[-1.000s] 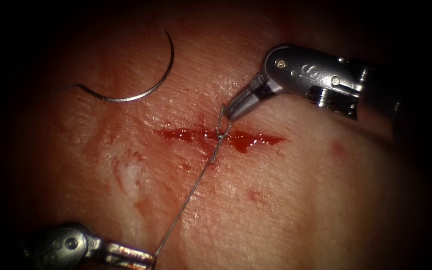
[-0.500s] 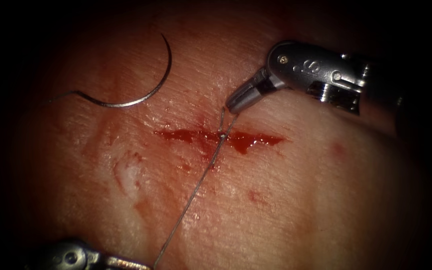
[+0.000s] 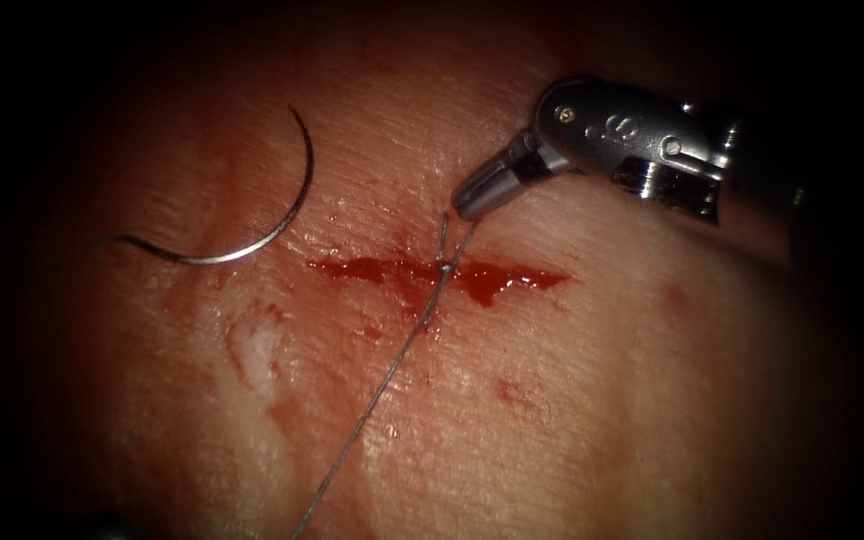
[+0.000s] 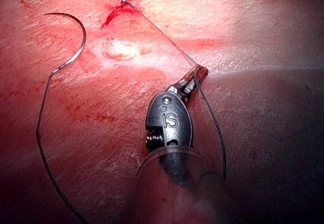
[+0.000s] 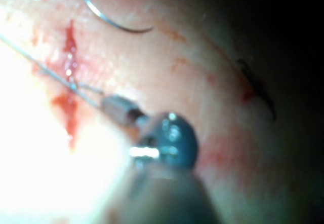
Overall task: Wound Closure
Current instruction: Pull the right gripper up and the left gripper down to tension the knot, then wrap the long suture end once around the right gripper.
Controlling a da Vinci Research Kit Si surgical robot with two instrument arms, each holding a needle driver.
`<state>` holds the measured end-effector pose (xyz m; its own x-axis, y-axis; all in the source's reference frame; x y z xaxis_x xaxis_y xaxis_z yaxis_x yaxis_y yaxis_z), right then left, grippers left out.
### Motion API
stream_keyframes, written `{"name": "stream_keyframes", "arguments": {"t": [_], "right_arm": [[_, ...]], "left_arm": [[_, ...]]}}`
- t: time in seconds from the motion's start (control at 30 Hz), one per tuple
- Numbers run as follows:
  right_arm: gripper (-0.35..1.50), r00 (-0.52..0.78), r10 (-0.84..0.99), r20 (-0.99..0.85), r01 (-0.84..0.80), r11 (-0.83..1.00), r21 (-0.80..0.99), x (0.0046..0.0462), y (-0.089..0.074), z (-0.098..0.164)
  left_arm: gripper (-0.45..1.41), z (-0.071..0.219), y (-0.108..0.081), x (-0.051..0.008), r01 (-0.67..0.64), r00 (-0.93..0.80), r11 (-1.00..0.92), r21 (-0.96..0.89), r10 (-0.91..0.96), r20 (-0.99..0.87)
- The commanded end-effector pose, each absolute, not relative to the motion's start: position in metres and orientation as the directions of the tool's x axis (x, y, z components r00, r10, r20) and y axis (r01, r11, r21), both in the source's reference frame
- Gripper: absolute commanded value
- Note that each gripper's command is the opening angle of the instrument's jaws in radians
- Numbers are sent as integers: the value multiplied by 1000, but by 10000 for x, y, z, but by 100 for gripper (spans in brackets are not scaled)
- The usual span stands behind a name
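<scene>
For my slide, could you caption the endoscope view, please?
Right tool holds thread taut across the cut; needle lies free on tissue, left.

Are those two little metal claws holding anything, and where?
Both hold the thin grey thread: right tool just above the cut, left tool partway along it. The curved steel needle lies free.

Dim, dark-edged endoscope view; right wrist view glare-washed, blurred.
</scene>
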<state>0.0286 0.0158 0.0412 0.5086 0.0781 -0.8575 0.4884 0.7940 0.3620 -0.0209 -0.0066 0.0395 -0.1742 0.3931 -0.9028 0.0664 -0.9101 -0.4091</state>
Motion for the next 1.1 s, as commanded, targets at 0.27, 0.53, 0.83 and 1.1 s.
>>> {"name": "stream_keyframes", "arguments": {"t": [0.27, 0.53, 0.83, 1.1], "right_arm": [[-35, 498, 68, -864, 502, 791, 351, 297, 152, 409], [79, 443, 147, -885, 378, 864, 332, 290, 130, 394], [121, 413, 318, -854, 50, 928, 370, 219, 181, 372], [121, 332, 458, -825, -283, 882, 376, 157, 215, 338]], "left_arm": [[-45, 401, -54, -208, 32, -180, -911, -412, 400, -898], [-45, 367, -10, -225, 29, -182, -922, -385, 374, -909], [-45, 337, 35, -249, 28, -165, -944, -329, 320, -933], [-45, 307, 72, -264, 44, -156, -958, -285, 275, -949]]}}
